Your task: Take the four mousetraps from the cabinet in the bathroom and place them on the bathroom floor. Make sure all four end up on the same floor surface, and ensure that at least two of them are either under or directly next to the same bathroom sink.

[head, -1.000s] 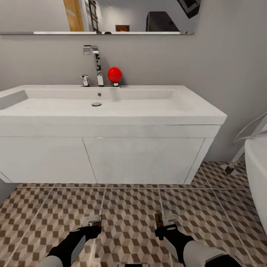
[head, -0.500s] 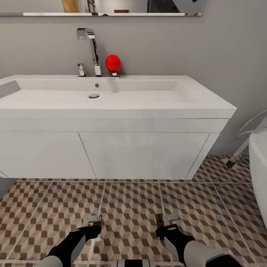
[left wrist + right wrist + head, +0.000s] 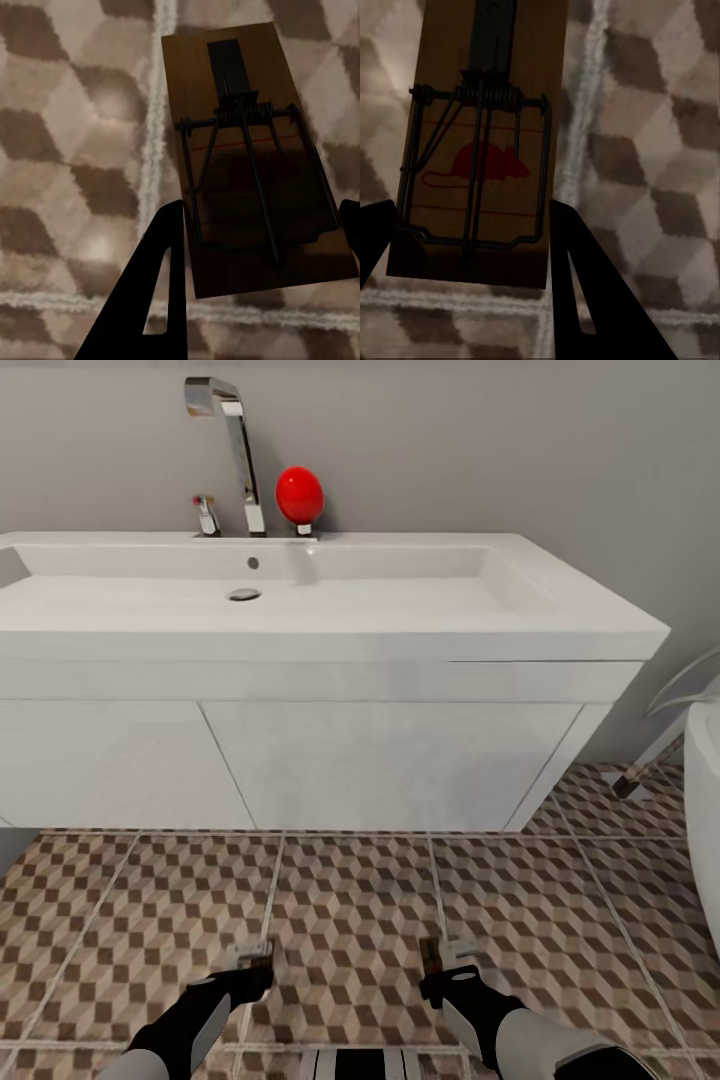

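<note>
Facing a white sink (image 3: 330,610) on a wall-hung vanity, low over the tiled floor (image 3: 350,920). At the back of the sink deck, left of centre, a small chrome handle (image 3: 206,515); beside it a tall chrome tap (image 3: 235,450); just right of that, a red ball-shaped thing (image 3: 299,495) against the grey wall. Round drain (image 3: 243,594) in the basin below the tap.

Lower left in the head view: left gripper (image 3: 255,957) at the end of a black arm, clamped on a mousetrap (image 3: 262,960). From the left wrist camera, left trap (image 3: 251,150) seen flat-on between the dark fingers (image 3: 154,292), one at each long edge, wire spring and bar on its brown board, cube-patterned tiles and a pale grout line behind. Touching the floor or held just above it: cannot tell.

Lower right in the head view: right gripper (image 3: 445,958), clamped likewise on a second trap (image 3: 430,955). From the right wrist camera, right trap (image 3: 484,142) held by its long edges between dark fingers (image 3: 585,292), a red mouse outline printed under the wire frame, tiles and grout beyond.

Both traps out in front of the vanity, not beneath it, with open floor between them and the cupboard doors. At far right, a white tub's curved edge (image 3: 705,800).
</note>
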Tool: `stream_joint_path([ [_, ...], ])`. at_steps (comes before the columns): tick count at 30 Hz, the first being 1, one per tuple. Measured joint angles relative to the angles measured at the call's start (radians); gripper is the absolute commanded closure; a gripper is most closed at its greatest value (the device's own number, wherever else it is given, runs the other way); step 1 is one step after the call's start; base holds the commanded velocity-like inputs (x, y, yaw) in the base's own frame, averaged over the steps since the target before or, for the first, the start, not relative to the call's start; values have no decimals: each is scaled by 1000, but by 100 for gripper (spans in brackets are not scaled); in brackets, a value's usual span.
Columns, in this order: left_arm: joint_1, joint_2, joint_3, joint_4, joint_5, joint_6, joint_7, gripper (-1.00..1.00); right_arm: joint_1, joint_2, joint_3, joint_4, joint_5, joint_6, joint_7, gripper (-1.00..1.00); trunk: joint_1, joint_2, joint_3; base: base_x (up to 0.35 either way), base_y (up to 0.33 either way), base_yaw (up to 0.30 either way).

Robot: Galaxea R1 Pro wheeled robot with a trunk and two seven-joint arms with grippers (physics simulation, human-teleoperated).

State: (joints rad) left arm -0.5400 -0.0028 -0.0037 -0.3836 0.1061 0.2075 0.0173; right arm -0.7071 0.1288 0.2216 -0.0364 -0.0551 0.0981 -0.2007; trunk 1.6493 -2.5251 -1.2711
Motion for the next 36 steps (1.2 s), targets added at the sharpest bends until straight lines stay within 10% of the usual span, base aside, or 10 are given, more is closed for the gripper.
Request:
stream_joint_path([
  [18,0,1,0,-5,-1,-12,0,100,0,1,0,0,0,-1,0,100,8,-4,-70,0,0,0],
  [36,0,1,0,-7,-1,-15,3,100,0,1,0,0,0,-1,0,100,10,-5,-85,0,0,0],
])
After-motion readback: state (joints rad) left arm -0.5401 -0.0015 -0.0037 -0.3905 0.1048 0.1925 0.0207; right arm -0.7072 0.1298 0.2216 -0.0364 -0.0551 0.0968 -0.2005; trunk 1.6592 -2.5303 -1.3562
